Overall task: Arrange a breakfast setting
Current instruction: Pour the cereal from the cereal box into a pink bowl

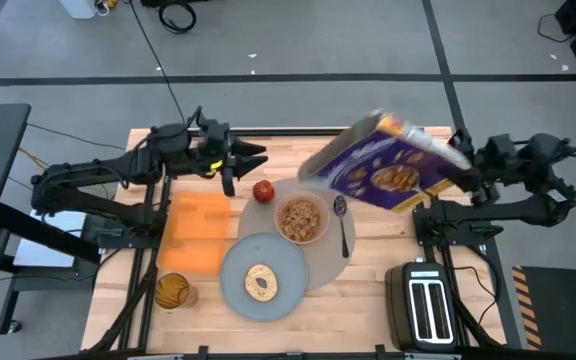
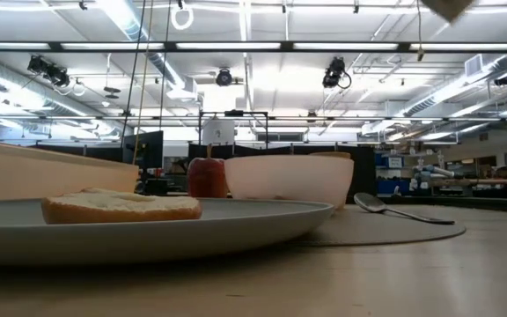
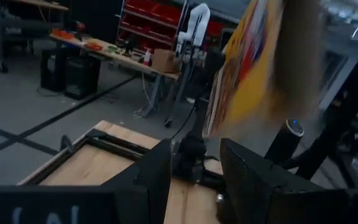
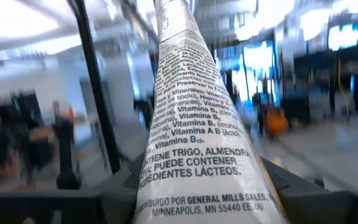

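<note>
My right gripper (image 1: 460, 168) is shut on a purple cereal box (image 1: 378, 165), held in the air above the table's far right, beside the pink bowl (image 1: 301, 218), which has cereal in it. The bowl and a metal spoon (image 1: 342, 222) sit on the round mat (image 1: 328, 262). A red apple (image 1: 263, 191) lies by the mat's far edge. A grey plate (image 1: 238, 290) holds a bagel half (image 1: 260, 282). An orange cup (image 1: 173, 290) stands near left. My left gripper (image 3: 194, 180) is open and empty at the far left, above the table. My right gripper pinches the cereal box between its two fingers, one on each broad face, near the box's right end. The printed narrow side panel (image 4: 197, 168) runs out from between them. The fingers come level from the table's right. The box is lifted clear and tilted.
An orange tray (image 1: 196, 232) lies left of the plate. A black toaster (image 1: 426, 305) stands at the near right corner. In the low view the plate's rim (image 2: 236, 220) fills the foreground, with the apple (image 2: 206, 176), bowl (image 2: 289, 179) and spoon (image 2: 394, 207) behind.
</note>
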`<act>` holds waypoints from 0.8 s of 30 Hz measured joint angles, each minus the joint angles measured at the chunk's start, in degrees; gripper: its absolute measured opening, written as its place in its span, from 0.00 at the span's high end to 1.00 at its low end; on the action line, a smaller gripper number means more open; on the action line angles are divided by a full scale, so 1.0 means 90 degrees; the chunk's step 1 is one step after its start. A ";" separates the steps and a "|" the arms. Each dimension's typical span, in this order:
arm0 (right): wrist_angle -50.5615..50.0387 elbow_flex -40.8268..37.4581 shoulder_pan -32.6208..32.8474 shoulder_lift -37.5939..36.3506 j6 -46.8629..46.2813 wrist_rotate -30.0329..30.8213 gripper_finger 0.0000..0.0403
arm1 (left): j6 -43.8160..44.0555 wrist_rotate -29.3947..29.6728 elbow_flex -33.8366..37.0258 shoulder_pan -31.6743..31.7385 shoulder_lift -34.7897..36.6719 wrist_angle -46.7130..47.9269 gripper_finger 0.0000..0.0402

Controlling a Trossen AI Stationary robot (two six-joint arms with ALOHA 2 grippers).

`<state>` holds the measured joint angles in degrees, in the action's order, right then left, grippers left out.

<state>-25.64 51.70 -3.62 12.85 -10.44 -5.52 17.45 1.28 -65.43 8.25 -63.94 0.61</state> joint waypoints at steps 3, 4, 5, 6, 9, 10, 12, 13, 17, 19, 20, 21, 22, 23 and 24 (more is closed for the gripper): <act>0.1117 -0.0076 0.0000 0.0225 0.0151 0.0287 0.59 | 0.0373 0.0000 0.0628 -0.0012 0.0049 -0.1011 0.64; 0.1511 -0.0136 0.0002 0.0371 0.0228 0.0353 0.59 | 0.0438 -0.0001 0.0802 -0.0012 0.0034 -0.1289 0.64; 0.1957 -0.0199 0.0002 0.0551 0.0319 0.0427 0.59 | 0.0493 -0.0005 0.0934 -0.0012 -0.0023 -0.1584 0.63; 0.2394 -0.0261 0.0000 0.0747 0.0406 0.0511 0.59 | 0.0498 -0.0010 0.1025 -0.0012 -0.0119 -0.1940 0.62; 0.3630 -0.0452 0.0000 0.1445 0.0714 0.0758 0.59 | 0.0542 -0.0117 0.1183 -0.0012 -0.0490 -0.2671 0.55; 0.3964 -0.0507 0.0000 0.1693 0.0800 0.0834 0.59 | 0.0534 -0.0159 0.1184 -0.0012 -0.0618 -0.2907 0.52; 0.4633 -0.0561 0.0000 0.2171 0.0879 0.1001 0.59 | 0.0444 -0.0239 0.1060 -0.0015 -0.0855 -0.3419 0.45; 0.4897 -0.0568 0.0000 0.2429 0.0914 0.1073 0.59 | 0.0349 -0.0275 0.1015 -0.0015 -0.0925 -0.3524 0.42; 0.5921 -0.0571 0.0000 0.3254 0.0967 0.1110 0.59 | -0.0217 -0.0291 0.0725 -0.0017 -0.1231 -0.3630 0.29; 0.6296 -0.0571 0.0000 0.3559 0.0966 0.1107 0.59 | -0.0470 -0.0287 0.0604 -0.0017 -0.1301 -0.3714 0.25; 0.6499 -0.0571 0.0000 0.3703 0.0952 0.1078 0.59 | -0.0564 -0.0288 0.0516 -0.0017 -0.1317 -0.3757 0.24; 0.6662 -0.0571 -0.0001 0.3821 0.0907 0.1003 0.59 | -0.0663 -0.0292 0.0471 -0.0003 -0.1317 -0.3767 0.23; 0.6815 -0.0571 -0.0002 0.3944 0.0853 0.0929 0.59 | -0.0718 -0.0291 0.0432 0.0008 -0.1312 -0.3763 0.22; 0.7016 -0.0571 -0.0005 0.4054 0.0797 0.0879 0.59 | -0.0729 -0.0299 0.0406 0.0029 -0.1314 -0.3770 0.22; 0.7098 -0.0571 -0.0005 0.4136 0.0730 0.0839 0.59 | -0.0724 -0.0328 0.0382 0.0053 -0.1314 -0.3751 0.22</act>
<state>38.25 46.57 -3.66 50.07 -3.87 2.03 10.93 -1.68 -62.00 8.73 -75.77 -33.15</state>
